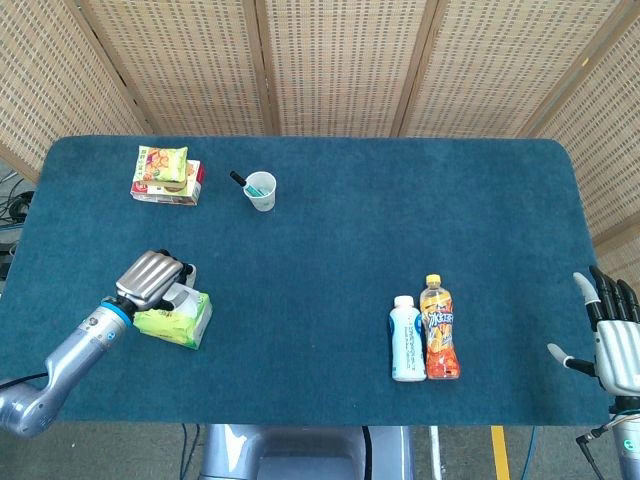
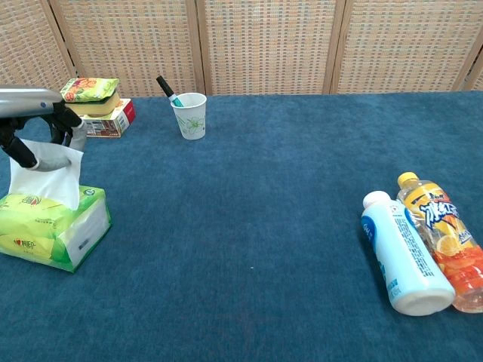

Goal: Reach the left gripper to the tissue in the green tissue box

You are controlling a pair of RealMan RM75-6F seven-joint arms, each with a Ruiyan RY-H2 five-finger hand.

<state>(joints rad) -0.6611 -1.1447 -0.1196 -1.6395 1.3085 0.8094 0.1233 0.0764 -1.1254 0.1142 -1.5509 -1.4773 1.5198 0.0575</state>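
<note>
The green tissue box (image 1: 180, 319) (image 2: 51, 227) lies near the table's front left. A white tissue (image 2: 44, 175) stands up out of its top slot, drawn taller than the box. My left hand (image 1: 152, 279) (image 2: 34, 128) is right above the box, and its fingers pinch the top of the tissue. In the head view the hand covers most of the tissue. My right hand (image 1: 612, 335) hangs open off the table's front right corner, far from the box.
A paper cup (image 1: 261, 190) holding a dark pen stands at the back left. Stacked snack packs (image 1: 166, 175) lie further left. Two bottles (image 1: 427, 329), one white and one orange, lie side by side at the front right on the blue tablecloth (image 1: 330, 250).
</note>
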